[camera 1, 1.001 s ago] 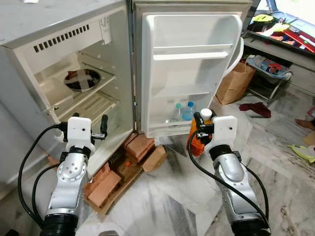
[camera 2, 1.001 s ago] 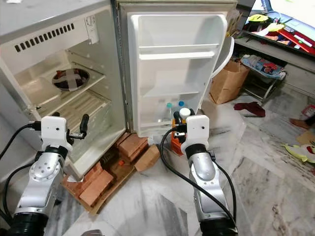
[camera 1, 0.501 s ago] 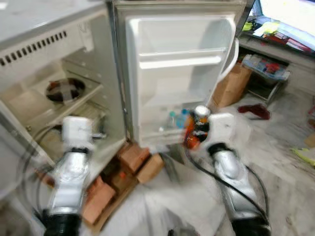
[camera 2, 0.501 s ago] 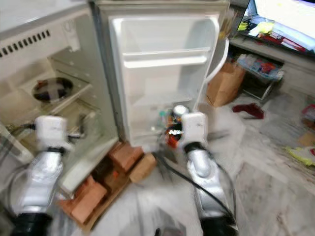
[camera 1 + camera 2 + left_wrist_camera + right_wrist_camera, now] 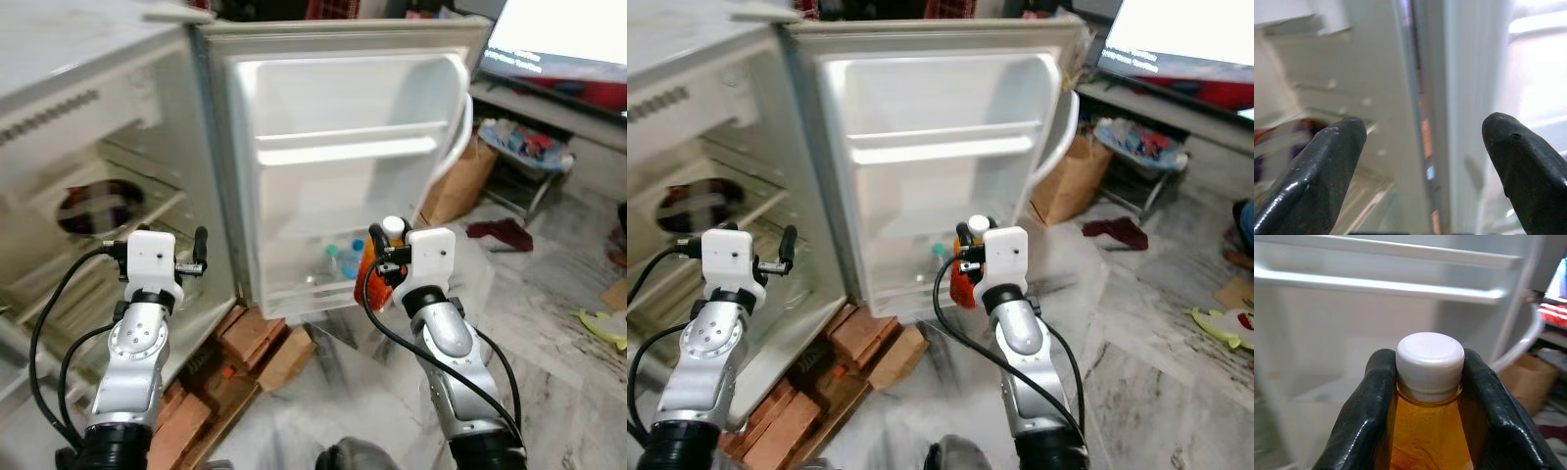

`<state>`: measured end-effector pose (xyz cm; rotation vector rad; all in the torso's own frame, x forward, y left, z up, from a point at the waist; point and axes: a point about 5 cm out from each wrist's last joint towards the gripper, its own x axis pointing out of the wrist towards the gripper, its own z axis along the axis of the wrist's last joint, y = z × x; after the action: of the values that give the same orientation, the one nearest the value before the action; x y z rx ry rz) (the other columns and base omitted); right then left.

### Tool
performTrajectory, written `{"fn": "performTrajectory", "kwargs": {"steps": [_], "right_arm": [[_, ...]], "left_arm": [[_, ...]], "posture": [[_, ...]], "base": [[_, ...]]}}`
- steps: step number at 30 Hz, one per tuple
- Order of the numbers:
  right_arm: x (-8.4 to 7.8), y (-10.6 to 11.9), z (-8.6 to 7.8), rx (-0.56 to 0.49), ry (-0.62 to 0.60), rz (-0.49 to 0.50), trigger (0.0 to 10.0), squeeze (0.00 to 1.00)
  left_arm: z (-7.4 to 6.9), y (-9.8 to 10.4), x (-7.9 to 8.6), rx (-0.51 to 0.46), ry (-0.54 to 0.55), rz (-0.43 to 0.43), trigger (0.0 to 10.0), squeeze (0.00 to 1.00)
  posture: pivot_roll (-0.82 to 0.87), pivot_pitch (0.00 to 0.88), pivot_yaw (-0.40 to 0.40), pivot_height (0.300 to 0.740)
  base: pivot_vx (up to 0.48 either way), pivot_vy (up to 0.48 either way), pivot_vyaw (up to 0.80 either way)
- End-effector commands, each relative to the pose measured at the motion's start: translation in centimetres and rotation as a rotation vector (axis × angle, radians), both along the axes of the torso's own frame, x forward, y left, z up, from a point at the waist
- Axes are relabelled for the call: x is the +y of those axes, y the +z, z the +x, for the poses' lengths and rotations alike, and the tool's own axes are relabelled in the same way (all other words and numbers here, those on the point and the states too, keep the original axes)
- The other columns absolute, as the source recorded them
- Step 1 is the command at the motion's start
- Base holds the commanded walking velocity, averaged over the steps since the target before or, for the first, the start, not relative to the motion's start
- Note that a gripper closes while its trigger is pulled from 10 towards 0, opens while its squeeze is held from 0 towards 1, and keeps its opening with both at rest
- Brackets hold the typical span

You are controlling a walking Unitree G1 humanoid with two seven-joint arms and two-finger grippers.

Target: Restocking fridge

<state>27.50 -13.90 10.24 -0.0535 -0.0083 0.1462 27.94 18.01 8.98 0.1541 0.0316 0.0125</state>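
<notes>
Gripping orange bottle (image 5: 1429, 431), right tool (image 5: 1428, 382) near fridge door (image 5: 343, 196) shelf.

My right gripper (image 5: 1428, 382) is raised ahead, fingers clamped. My left gripper (image 5: 1422, 161) is raised at left, fingers spread apart.

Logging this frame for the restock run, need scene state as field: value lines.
fridge door: open, upper shelves bare
bottom door shelf: two blue-capped bottles
right gripper: shut on orange bottle at the neck, white cap, in front of door
left gripper: open, holding nothing, facing fridge edge
under fridge: bricks
</notes>
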Motion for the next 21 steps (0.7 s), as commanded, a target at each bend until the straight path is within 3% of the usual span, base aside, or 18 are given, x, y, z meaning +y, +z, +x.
{"fn": "performTrajectory", "kwargs": {"steps": [1, 5, 16, 21], "right_arm": [[0.83, 1.03, 0.26, -0.041, 0.033, 0.016, 10.0, 0.00], [1.08, 0.83, 0.17, -0.029, 0.049, 0.019, 10.0, 0.00], [1.16, 1.05, 0.27, -0.041, 0.050, 0.029, 10.0, 0.00], [1.15, 0.88, 0.43, -0.042, 0.039, 0.047, 10.0, 0.00]], "left_arm": [[0.11, 0.31, 0.91, -0.003, 0.033, 0.022, 10.0, 0.00], [0.16, 0.30, 0.92, -0.001, 0.039, 0.025, 10.0, 0.00], [0.26, 0.34, 0.95, 0.002, 0.051, 0.035, 10.0, 0.00], [0.22, 0.06, 1.24, 0.011, 0.061, 0.068, 10.0, 0.00]], "posture": [[-0.01, 0.005, -0.075, 0.740], [-0.01, 0.003, -0.076, 0.740], [0.00, 0.005, -0.074, 0.740], [0.01, 0.000, -0.049, 0.740]], "base": [[0.000, 0.000, 0.00], [0.000, 0.000, 0.00], [0.000, 0.000, 0.73], [0.000, 0.000, 0.00]]}}
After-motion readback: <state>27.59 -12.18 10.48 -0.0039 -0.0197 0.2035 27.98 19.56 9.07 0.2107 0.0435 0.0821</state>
